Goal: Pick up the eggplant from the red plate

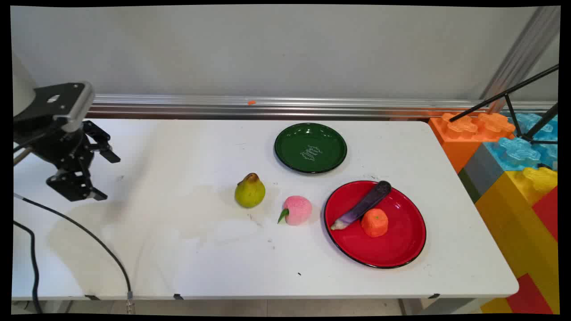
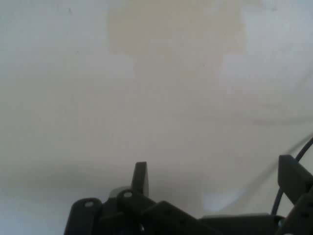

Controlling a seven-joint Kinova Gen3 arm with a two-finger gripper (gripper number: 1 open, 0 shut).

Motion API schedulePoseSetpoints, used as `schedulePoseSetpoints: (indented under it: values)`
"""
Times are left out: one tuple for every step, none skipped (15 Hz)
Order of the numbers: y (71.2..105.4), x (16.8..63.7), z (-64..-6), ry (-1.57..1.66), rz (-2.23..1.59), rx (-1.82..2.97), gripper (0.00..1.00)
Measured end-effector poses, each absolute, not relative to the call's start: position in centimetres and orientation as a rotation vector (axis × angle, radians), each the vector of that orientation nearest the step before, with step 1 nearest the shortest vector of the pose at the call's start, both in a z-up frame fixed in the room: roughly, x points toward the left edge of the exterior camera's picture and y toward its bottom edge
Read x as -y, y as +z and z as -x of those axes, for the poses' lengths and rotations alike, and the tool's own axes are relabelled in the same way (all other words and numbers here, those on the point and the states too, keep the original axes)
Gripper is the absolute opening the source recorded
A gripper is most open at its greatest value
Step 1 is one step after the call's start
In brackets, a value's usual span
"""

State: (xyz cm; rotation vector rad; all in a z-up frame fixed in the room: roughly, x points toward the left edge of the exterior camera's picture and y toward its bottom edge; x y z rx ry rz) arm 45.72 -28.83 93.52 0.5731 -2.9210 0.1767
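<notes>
- Two plates and four toy foods sit on the white counter (image 1: 178, 249) in the main view, all well to the picture's right of the gripper (image 1: 100, 174), which hangs above the counter's left end with its fingers spread wide and nothing between them.
- Nearest it is the pear (image 1: 250, 191), upright; just beyond lies the pink peach (image 1: 296, 210).
- Farther right, the red plate (image 1: 397, 249) carries an eggplant (image 1: 363, 205), its long axis slanting toward the far right, with an orange (image 1: 374, 222) touching it; the green plate (image 1: 311, 148) is bare.
- Coloured blocks (image 1: 513, 151) stand beyond the counter's right end, a pale wall behind.
- Only bare counter (image 2: 156, 98) shows in the hand view, between the gripper's (image 2: 215, 176) parted fingers (image 2: 140, 176).
</notes>
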Motion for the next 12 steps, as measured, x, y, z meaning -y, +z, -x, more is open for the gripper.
schedulePoseSetpoints:
  values:
    - [93.5, 29.1, -45.2, 0.16, -0.606, 2.902, 1.0]
    - [93.6, 29.4, -44.6, 0.145, -0.632, 2.883, 1.0]
    - [93.7, 29.7, -43.9, 0.128, -0.661, 2.856, 1.0]
    - [93.8, 30.0, -43.3, 0.117, -0.683, 2.832, 1.0]
    - [93.9, 30.4, -42.6, 0.106, -0.706, 2.809, 1.0]
    - [94.0, 30.8, -41.8, 0.091, -0.738, 2.78, 1.0]
    - [94.1, 31.2, -40.9, 0.079, -0.767, 2.753, 1.0]
    - [94.2, 31.8, -39.8, 0.069, -0.795, 2.72, 1.0]
    - [94.4, 32.3, -39.0, 0.07, -0.81, 2.696, 1.0]
    - [94.5, 32.8, -38.2, 0.072, -0.823, 2.672, 1.0]
    - [94.6, 33.6, -37.0, 0.079, -0.84, 2.638, 1.0]
    - [94.7, 34.4, -36.0, 0.084, -0.86, 2.605, 1.0]
